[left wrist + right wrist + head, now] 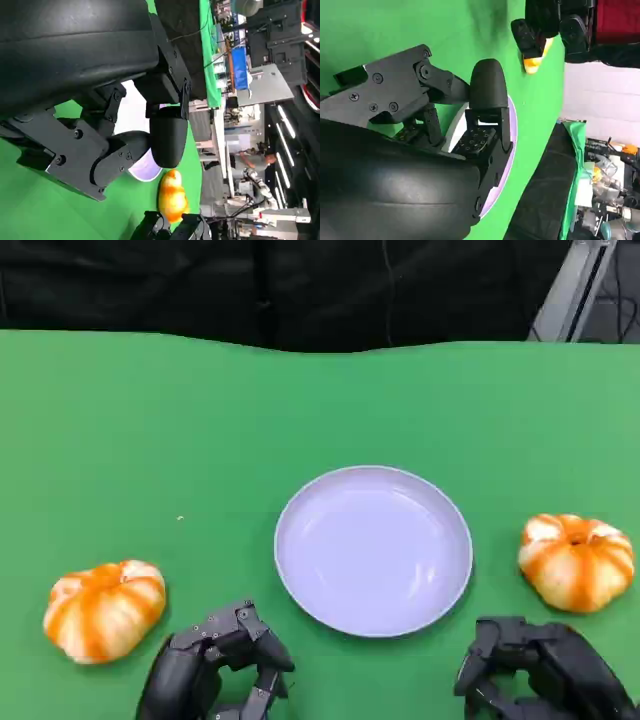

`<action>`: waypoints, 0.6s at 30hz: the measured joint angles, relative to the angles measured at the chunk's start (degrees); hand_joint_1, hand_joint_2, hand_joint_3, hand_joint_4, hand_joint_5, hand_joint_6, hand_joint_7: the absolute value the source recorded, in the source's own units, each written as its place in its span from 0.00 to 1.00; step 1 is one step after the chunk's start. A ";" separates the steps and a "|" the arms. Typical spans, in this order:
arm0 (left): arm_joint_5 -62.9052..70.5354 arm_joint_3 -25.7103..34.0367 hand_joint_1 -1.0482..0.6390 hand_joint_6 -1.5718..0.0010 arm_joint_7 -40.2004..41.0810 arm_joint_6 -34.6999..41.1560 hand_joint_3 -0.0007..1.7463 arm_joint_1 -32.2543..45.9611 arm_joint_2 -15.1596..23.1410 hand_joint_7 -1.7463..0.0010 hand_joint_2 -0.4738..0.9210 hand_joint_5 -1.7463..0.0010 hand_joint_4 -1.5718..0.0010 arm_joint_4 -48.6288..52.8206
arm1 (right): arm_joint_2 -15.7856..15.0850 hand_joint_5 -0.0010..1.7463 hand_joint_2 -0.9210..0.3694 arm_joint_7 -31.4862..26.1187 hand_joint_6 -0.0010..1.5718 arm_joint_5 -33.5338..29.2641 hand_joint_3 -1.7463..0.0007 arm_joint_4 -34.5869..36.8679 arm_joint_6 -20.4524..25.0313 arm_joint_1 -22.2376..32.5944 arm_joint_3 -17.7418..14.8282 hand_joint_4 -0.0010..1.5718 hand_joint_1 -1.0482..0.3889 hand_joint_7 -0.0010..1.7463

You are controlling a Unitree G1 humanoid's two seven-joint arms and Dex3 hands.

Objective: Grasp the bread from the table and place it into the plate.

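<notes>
Two pumpkin-shaped orange-and-white breads lie on the green table: one at the left (pixel 105 610), one at the right (pixel 577 560). An empty lavender plate (pixel 373 550) sits between them. My left hand (pixel 215 665) hovers near the front edge, just right of the left bread, holding nothing with its fingers loosely bent. My right hand (pixel 540 670) is low in front of the right bread, also holding nothing. In the left wrist view my left hand (pixel 100 100) faces the plate (pixel 145 172) and the right bread (pixel 172 195). In the right wrist view my right hand (pixel 420 150) faces the plate (pixel 511 127) and the left bread (pixel 535 62).
The green table (pixel 200 420) ends at a dark backdrop at the far edge. A metal stand (pixel 575 290) rises at the back right. Lab furniture and equipment (pixel 250 60) stand beyond the table.
</notes>
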 measured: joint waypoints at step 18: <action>-0.21 0.16 0.48 0.29 0.01 0.18 0.23 0.08 -0.01 0.96 0.96 0.86 0.29 -0.39 | 0.00 0.81 0.15 0.24 0.55 0.00 0.55 -0.08 0.04 0.00 0.03 0.54 0.65 0.64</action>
